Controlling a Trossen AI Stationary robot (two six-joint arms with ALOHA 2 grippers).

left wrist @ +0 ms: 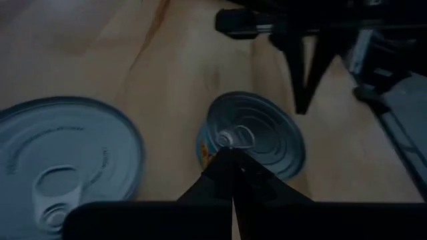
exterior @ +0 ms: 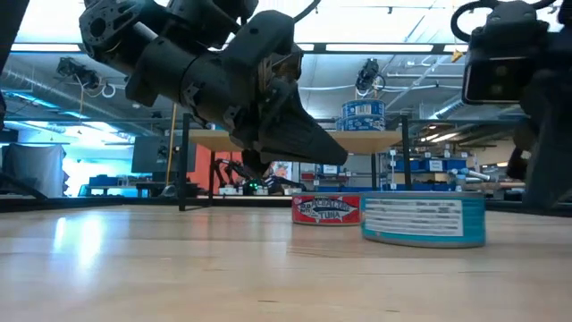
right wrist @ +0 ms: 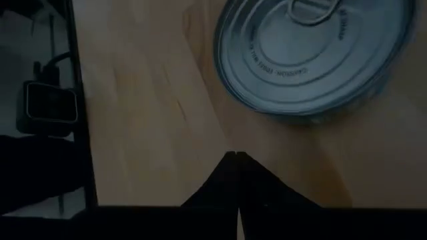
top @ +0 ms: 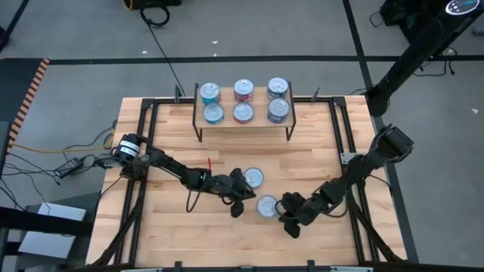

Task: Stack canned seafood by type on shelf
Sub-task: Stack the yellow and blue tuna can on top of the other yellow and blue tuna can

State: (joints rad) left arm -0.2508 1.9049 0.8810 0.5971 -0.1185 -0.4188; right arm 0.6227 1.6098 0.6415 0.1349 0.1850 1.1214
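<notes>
We see six tins on the shelf (top: 243,123) at the far side of the counter (top: 166,238), in three columns of two as seen from above: a light-blue pair (top: 211,103) on the left, a red pair (top: 243,100) in the middle, and a dark-blue pair (top: 278,99) on the right. In each pair one tin stands behind the other.

Two more tins stand on the counter nearer to us. One, with a red tuna label (exterior: 326,210), sits near the middle; the other, with a blue and white label (exterior: 424,217), lies just beside it toward the right arm.

Our left hand (top: 240,204) hangs just above the counter between these two tins, its fingers pressed together and gripping nothing. Our right hand (top: 286,215) sits low just beside the blue-labelled tin, its fingers likewise closed and empty; that tin's silver top (right wrist: 310,53) shows just ahead of them.
</notes>
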